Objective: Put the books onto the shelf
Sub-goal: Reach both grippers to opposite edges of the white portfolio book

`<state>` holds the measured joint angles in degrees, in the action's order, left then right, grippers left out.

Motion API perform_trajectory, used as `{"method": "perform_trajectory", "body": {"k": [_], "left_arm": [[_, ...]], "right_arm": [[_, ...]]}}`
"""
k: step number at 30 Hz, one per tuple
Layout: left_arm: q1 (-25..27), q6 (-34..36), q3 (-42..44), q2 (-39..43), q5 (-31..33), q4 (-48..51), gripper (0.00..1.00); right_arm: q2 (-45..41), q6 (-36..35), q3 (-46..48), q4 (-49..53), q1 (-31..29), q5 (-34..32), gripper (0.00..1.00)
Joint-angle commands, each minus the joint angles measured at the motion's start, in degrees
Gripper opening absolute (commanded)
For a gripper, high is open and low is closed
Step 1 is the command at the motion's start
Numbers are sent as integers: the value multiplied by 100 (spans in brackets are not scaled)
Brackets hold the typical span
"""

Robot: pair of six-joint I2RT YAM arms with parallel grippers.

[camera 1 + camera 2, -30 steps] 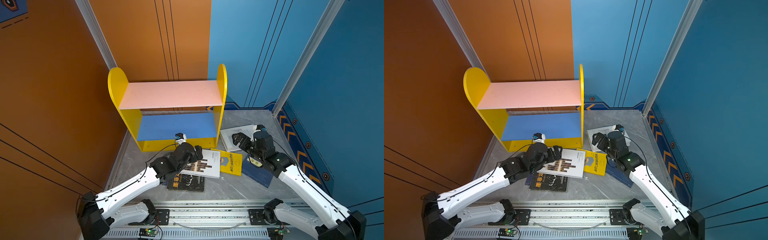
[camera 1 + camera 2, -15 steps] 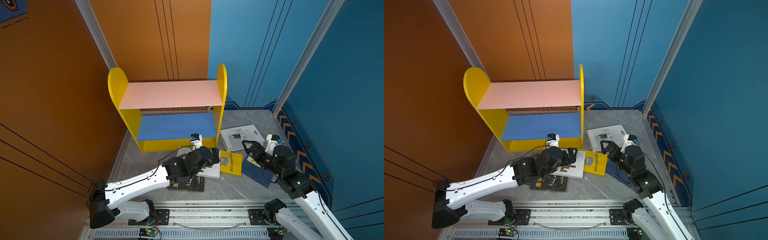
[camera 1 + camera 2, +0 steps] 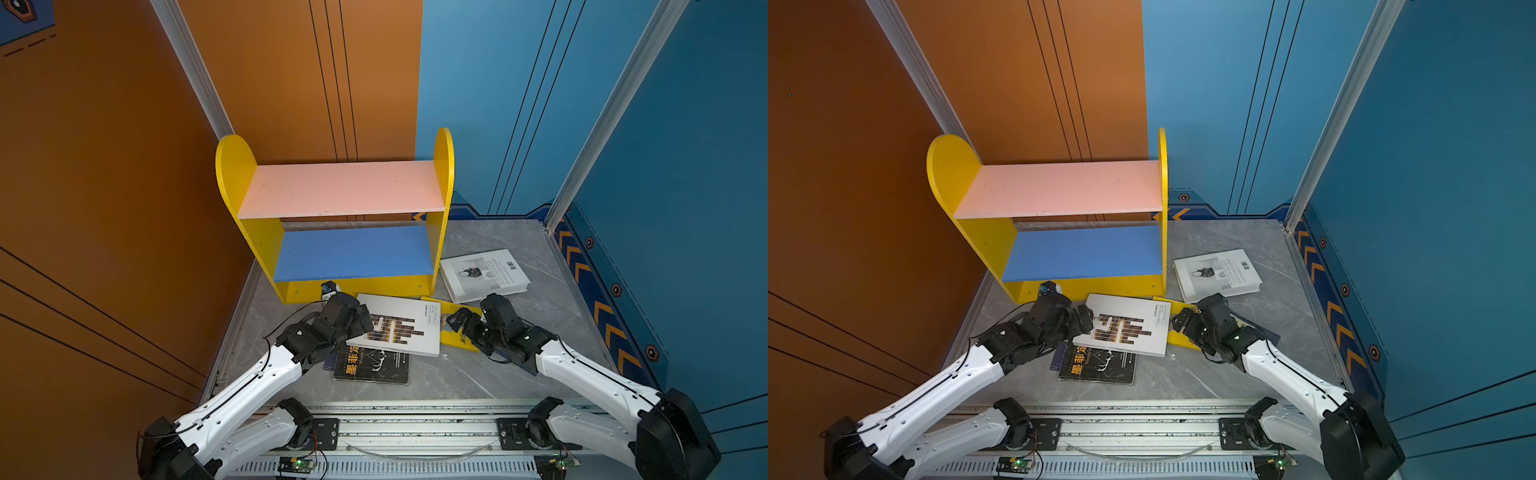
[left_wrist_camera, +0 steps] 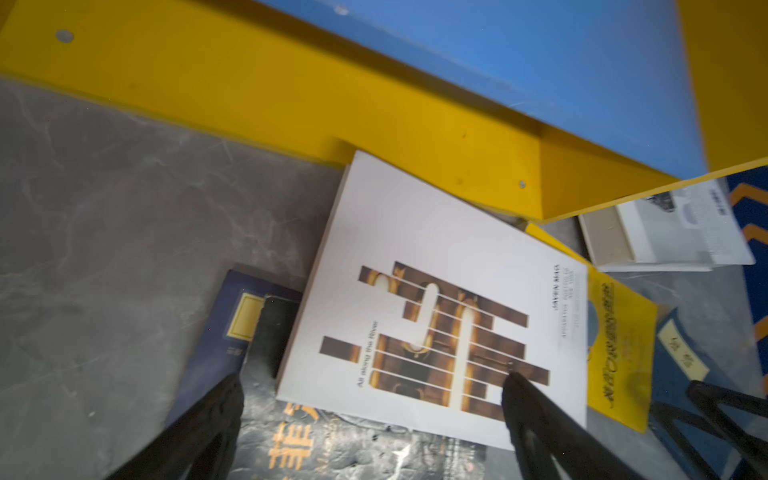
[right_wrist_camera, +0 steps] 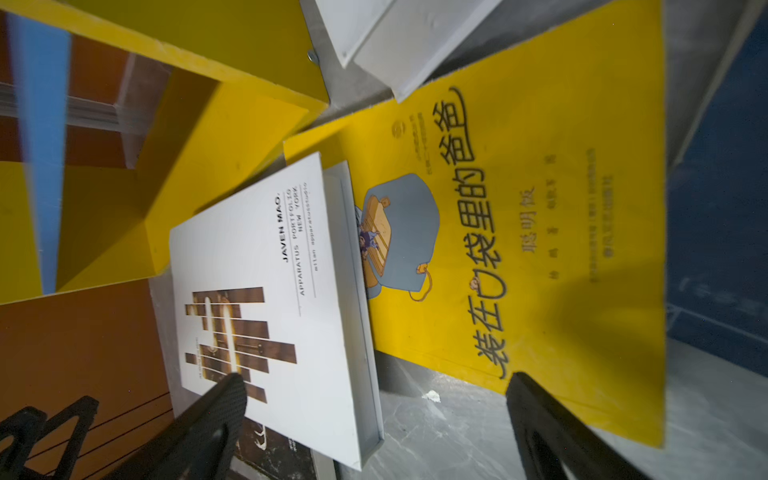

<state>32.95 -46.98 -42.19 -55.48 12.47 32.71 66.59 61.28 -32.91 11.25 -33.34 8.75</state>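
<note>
The shelf [image 3: 340, 189], with yellow sides and pink and blue boards, stands at the back left. In front of it the books lie flat on the grey floor. A white book with brown blocks [image 3: 399, 328] rests on a black book with orange characters [image 3: 372, 365] and a navy book [image 4: 232, 328]. A yellow cartoon book [image 5: 519, 232] lies to its right, partly over another navy book [image 4: 681, 353]. A white and grey book [image 3: 484, 274] lies by the shelf's right side. My left gripper [image 4: 372, 380] hangs open over the white book's left edge. My right gripper [image 5: 376, 380] hangs open between the white and yellow books.
Orange wall panels [image 3: 104, 208] stand close on the left. Blue panels [image 3: 685, 208] close off the right and the right half of the back. A metal rail [image 3: 415, 432] carrying both arm bases runs along the front edge. Bare grey floor [image 3: 457, 374] shows in front of the books.
My left gripper swung right, then back left to the white book's left edge. My right gripper came forward and left, from the white and grey book to the yellow book. No book moved.
</note>
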Motion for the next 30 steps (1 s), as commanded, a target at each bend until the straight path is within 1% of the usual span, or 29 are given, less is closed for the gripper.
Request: {"method": "perform_trajectory", "body": {"k": [1, 3, 7, 11, 15, 21, 25, 30], "left_arm": [[-349, 507, 315, -30, -918, -163, 98], [-473, 499, 521, -83, -1217, -492, 98], [-534, 459, 722, -113, -1197, -637, 98], [-612, 335, 922, -42, -1473, -963, 98], [-643, 286, 974, -105, -1667, -1129, 98], [-642, 286, 972, -361, -1998, -1373, 98], [-644, 236, 993, -528, -2251, -1584, 99], [-650, 225, 975, -646, -2368, -1634, 99]], "right_arm": [[393, 305, 130, -711, -226, -77, 100], [632, 451, 178, -1012, -419, -84, 100], [1055, 700, 276, -1566, -647, -119, 100], [1428, 1163, 430, -2476, -864, -94, 98], [1625, 1221, 311, -2436, -932, -103, 97], [1741, 1225, 263, -2503, -1008, 85, 95], [1802, 1318, 238, -2867, -1045, 394, 92], [1579, 1468, 341, -3237, -1025, 432, 91]]}}
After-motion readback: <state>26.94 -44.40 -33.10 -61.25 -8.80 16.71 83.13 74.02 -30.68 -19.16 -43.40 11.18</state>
